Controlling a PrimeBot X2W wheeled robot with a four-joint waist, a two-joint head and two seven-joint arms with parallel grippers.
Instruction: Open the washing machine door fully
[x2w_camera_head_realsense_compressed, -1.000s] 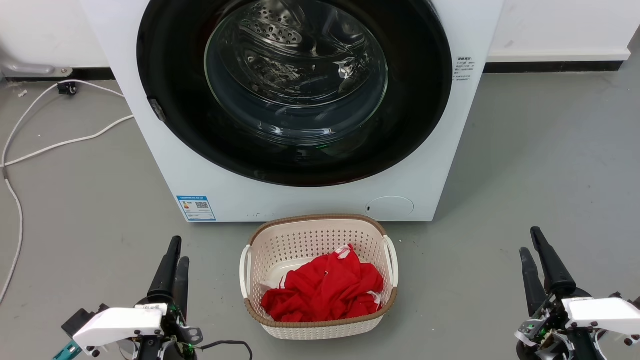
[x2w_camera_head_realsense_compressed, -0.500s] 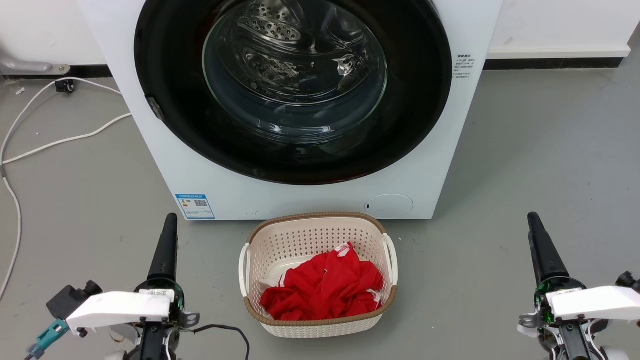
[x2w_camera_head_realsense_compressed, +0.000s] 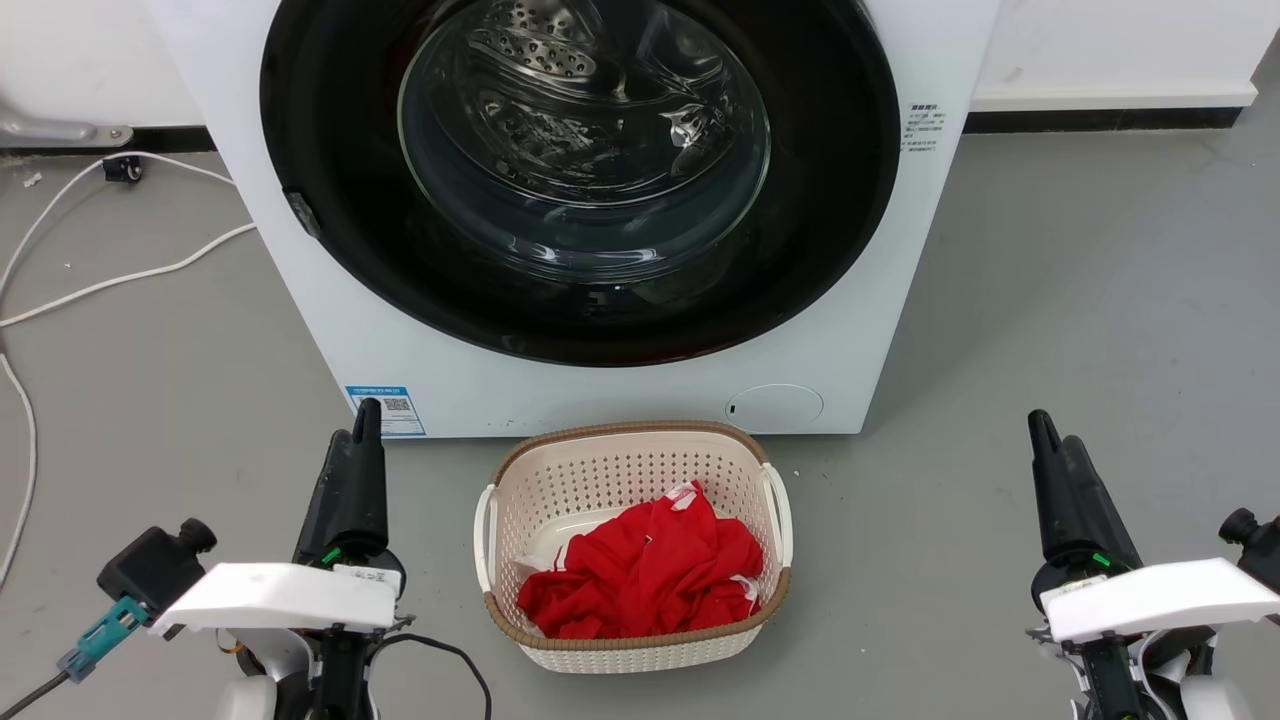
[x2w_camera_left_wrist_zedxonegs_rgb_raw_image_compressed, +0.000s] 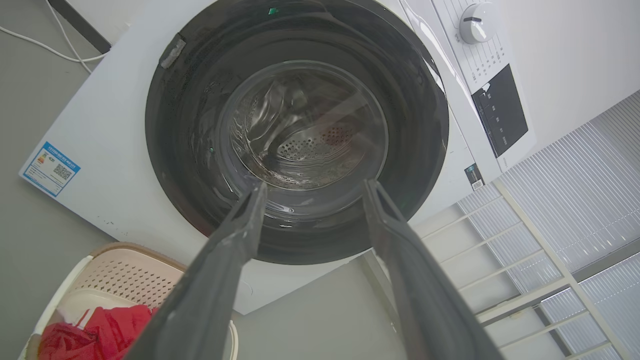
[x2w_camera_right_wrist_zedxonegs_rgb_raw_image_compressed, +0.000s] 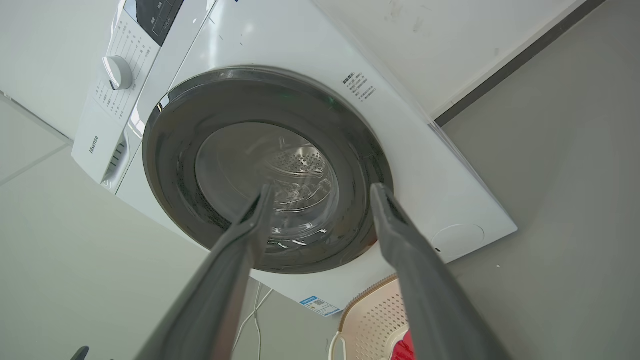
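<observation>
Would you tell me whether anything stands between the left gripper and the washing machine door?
Nothing visible does: the left gripper faces the washing machine door across floor, with the basket off to its right.

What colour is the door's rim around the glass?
Glossy black; the washing machine door shows best in head view.

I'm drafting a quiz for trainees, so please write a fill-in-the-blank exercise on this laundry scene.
1. The washing machine door is ____, not ajar.
2. The cloth in the basket is ____ in colour.
3. The left end effector and right end effector are both ____, gripping nothing.
Missing words: closed; red; open.
</observation>
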